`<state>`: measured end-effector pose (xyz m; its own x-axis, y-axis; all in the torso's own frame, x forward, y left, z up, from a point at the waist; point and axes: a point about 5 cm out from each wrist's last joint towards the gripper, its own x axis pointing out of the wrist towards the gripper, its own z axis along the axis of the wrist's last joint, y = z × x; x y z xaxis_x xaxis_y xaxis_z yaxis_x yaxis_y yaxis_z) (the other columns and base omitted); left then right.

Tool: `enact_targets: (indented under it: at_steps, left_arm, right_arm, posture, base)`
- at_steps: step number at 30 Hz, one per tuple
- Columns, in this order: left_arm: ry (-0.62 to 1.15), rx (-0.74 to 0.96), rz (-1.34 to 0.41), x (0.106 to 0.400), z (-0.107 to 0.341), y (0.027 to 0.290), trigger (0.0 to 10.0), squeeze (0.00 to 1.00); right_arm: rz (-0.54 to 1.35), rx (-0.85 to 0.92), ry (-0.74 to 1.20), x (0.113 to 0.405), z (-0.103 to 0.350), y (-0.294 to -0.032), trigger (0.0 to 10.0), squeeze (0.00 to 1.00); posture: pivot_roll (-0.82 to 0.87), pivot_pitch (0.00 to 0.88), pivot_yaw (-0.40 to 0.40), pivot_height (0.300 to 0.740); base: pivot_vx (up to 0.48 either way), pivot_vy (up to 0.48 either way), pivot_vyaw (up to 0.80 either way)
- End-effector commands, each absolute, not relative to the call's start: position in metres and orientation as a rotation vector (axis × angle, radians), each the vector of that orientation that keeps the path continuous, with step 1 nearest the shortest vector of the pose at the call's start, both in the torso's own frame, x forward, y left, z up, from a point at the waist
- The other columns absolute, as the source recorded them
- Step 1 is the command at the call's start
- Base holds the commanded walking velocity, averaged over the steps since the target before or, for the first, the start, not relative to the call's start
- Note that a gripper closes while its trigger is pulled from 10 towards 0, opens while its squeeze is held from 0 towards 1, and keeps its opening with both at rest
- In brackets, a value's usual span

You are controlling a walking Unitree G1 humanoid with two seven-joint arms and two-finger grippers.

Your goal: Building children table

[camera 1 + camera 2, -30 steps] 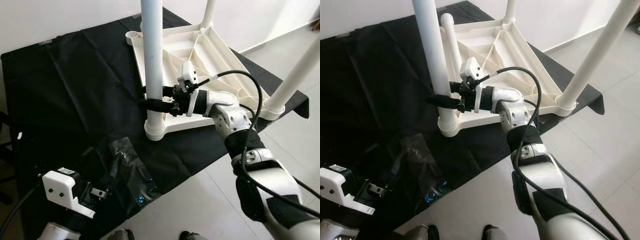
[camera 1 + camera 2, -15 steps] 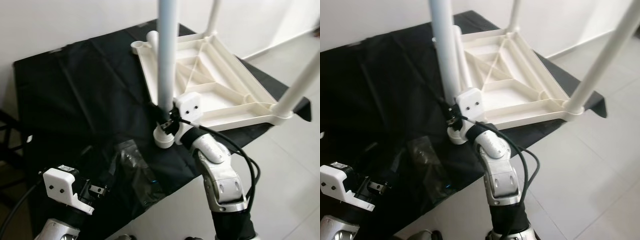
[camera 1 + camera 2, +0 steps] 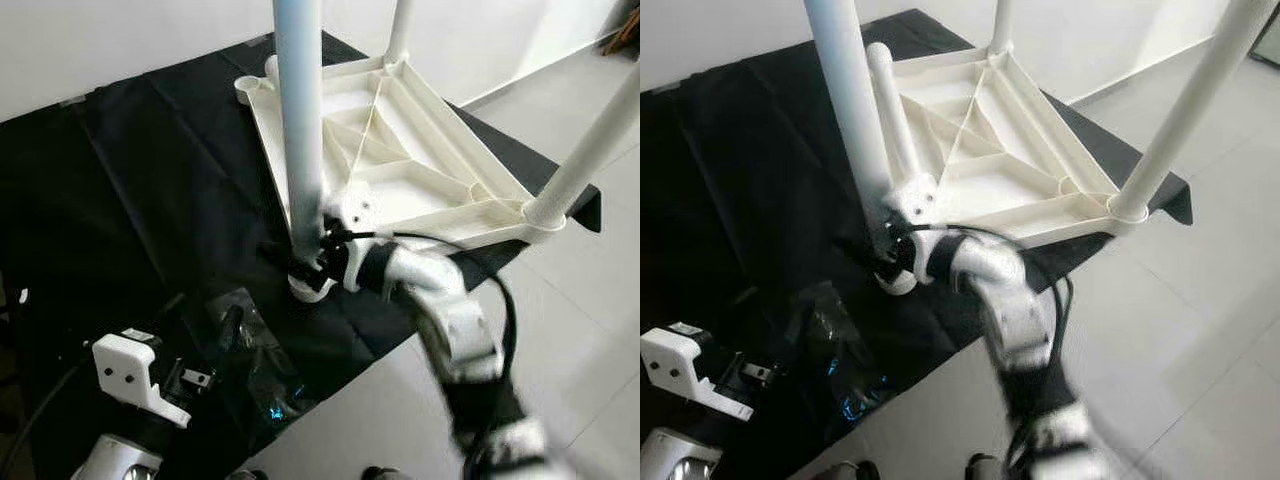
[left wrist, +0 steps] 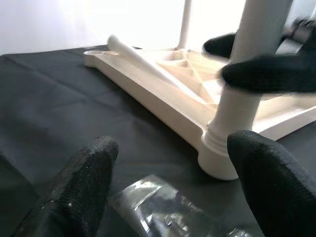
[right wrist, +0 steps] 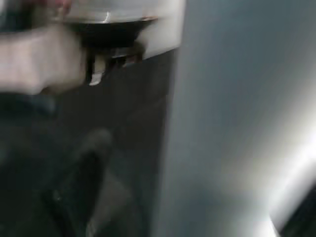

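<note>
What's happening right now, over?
Right pincer clamped low on upright white plastic table leg. Left pincer open, idle over black cloth. Clear plastic bag lies beside it.

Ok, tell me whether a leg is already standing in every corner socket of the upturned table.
No: the far-left corner socket is open, and one loose leg lies across the tabletop.

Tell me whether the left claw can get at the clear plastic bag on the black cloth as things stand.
Probably yes. The left claw is open and points at the clear plastic bag, which lies just ahead on the black cloth with nothing between them. The right claw is busy at the table leg, off that path.
</note>
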<state>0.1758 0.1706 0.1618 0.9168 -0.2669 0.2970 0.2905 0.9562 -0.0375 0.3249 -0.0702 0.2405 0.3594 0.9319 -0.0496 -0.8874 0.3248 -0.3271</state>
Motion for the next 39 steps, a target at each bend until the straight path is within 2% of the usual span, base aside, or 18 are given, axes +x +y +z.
enact_targets:
  at_steps: [1, 2, 3, 7, 14, 15, 19, 28, 30, 33, 34, 37, 38, 39]
  left_arm:
    - [-0.282, -0.069, -0.283, 0.173, 0.159, 0.172, 10.0, 0.0]
    - [-0.282, -0.069, -0.283, 0.172, 0.159, 0.171, 10.0, 0.0]
    - [-0.282, -0.069, -0.283, 0.172, 0.159, 0.171, 10.0, 0.0]
    - [-0.281, -0.069, -0.284, 0.17, 0.16, 0.17, 10.0, 0.0]
    - [-0.276, -0.071, -0.285, 0.166, 0.16, 0.169, 10.0, 0.0]
    - [-0.275, -0.071, -0.286, 0.166, 0.16, 0.169, 10.0, 0.0]
    - [-0.273, -0.071, -0.288, 0.165, 0.16, 0.169, 10.0, 0.0]
    - [-0.273, -0.073, -0.287, 0.165, 0.16, 0.168, 10.0, 0.0]
    - [-0.274, -0.074, -0.287, 0.166, 0.16, 0.167, 10.0, 0.0]
    - [-0.276, -0.076, -0.286, 0.167, 0.16, 0.167, 10.0, 0.0]
    - [-0.276, -0.076, -0.286, 0.167, 0.16, 0.167, 10.0, 0.0]
    - [-0.277, -0.074, -0.286, 0.169, 0.159, 0.169, 10.0, 0.0]
    - [-0.277, -0.074, -0.286, 0.169, 0.159, 0.169, 10.0, 0.0]
    - [-0.277, -0.074, -0.286, 0.17, 0.16, 0.17, 10.0, 0.0]
  right_arm:
    - [1.296, -0.328, -0.149, 0.322, 0.232, -0.065, 10.0, 0.45]
    - [1.325, -0.35, -0.138, 0.325, 0.233, -0.067, 10.0, 0.45]
    - [1.37, -0.369, -0.126, 0.329, 0.234, -0.07, 10.0, 0.0]
    - [1.426, -0.379, -0.106, 0.344, 0.244, -0.074, 10.0, 0.0]
    - [1.558, -0.314, -0.097, 0.354, 0.257, -0.07, 10.0, 0.0]
    - [1.596, -0.309, -0.087, 0.355, 0.257, -0.069, 0.0, 0.0]
    - [1.644, -0.304, -0.071, 0.356, 0.255, -0.067, 0.0, 0.0]
    - [1.603, -0.273, -0.091, 0.361, 0.254, -0.071, 0.0, 0.0]
    - [1.533, -0.26, -0.107, 0.364, 0.252, -0.076, 0.0, 0.0]
    - [1.31, -0.23, -0.133, 0.366, 0.243, -0.088, 0.0, 0.0]
    - [1.31, -0.23, -0.133, 0.366, 0.243, -0.088, 0.0, 0.0]
    - [1.091, -0.098, -0.053, 0.345, 0.209, -0.079, 0.0, 0.0]
    - [1.091, -0.098, -0.053, 0.345, 0.209, -0.079, 0.0, 0.0]
    - [0.888, -0.152, 0.0, 0.33, 0.184, -0.072, 0.0, 0.0]
  posture:
    - [0.07, 0.215, -0.002, 0.74]
    - [0.07, 0.215, -0.003, 0.74]
    - [0.07, 0.216, -0.009, 0.74]
    - [0.08, 0.222, -0.011, 0.74]
    - [0.09, 0.227, -0.01, 0.74]
    - [0.09, 0.227, -0.01, 0.74]
    - [0.1, 0.228, -0.012, 0.74]
    - [0.09, 0.225, -0.012, 0.74]
    - [0.08, 0.222, -0.013, 0.74]
    - [0.07, 0.22, -0.015, 0.74]
    - [0.07, 0.22, -0.015, 0.74]
    - [0.07, 0.22, -0.012, 0.74]
    - [0.07, 0.22, -0.012, 0.74]
    - [0.08, 0.223, -0.004, 0.74]
  base:
    - [0.0, 0.0, 0.0]
    - [0.0, 0.0, 0.0]
    - [0.0, 0.0, 0.0]
    - [0.0, 0.0, 0.0]
    - [0.0, 0.0, 0.0]
    - [0.0, 0.0, 0.0]
    - [0.0, 0.0, 0.0]
    - [0.0, 0.0, 0.0]
    - [0.0, 0.0, 0.0]
    - [0.0, 0.0, 0.0]
    - [0.0, 0.0, 0.0]
    - [0.0, 0.0, 0.0]
    - [0.0, 0.0, 0.0]
    - [0.0, 0.0, 0.0]
